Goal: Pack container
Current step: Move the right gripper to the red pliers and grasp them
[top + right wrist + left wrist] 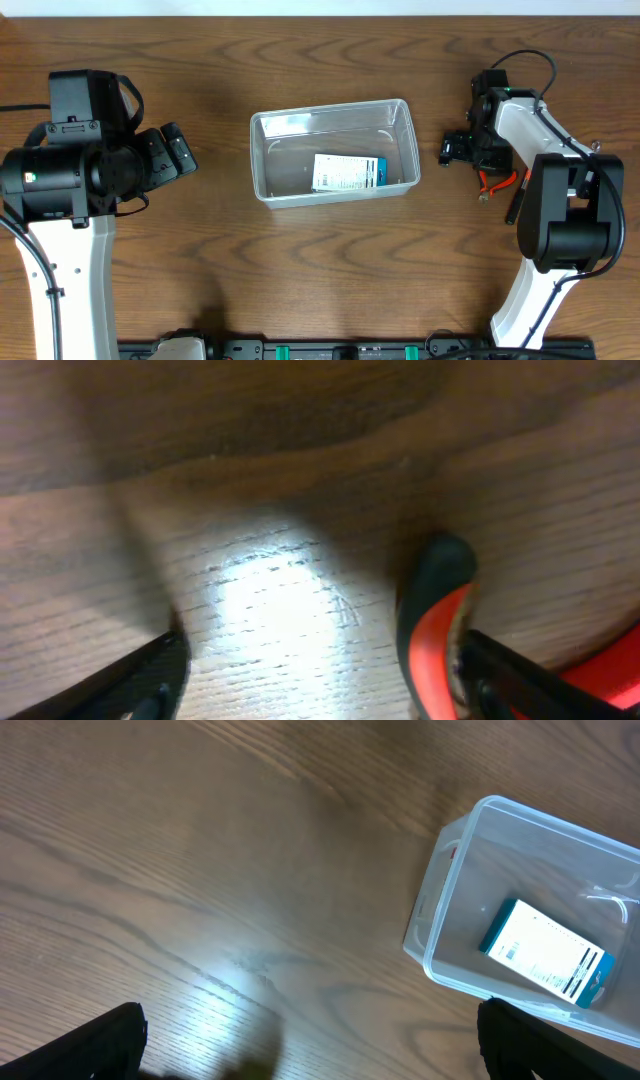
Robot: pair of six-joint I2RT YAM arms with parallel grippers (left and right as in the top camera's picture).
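The clear plastic container stands at the table's middle with a white-and-blue box lying flat inside; it also shows in the left wrist view with the box. My left gripper hangs left of the container, open and empty. My right gripper is low over the table to the container's right, open. A red-and-black pliers handle lies between its fingers, close to the right finger. The pliers lie beside the right wrist.
A dark slim object lies just right of the pliers, partly under the right arm. Bare wood table spreads in front of the container and between the container and the left arm.
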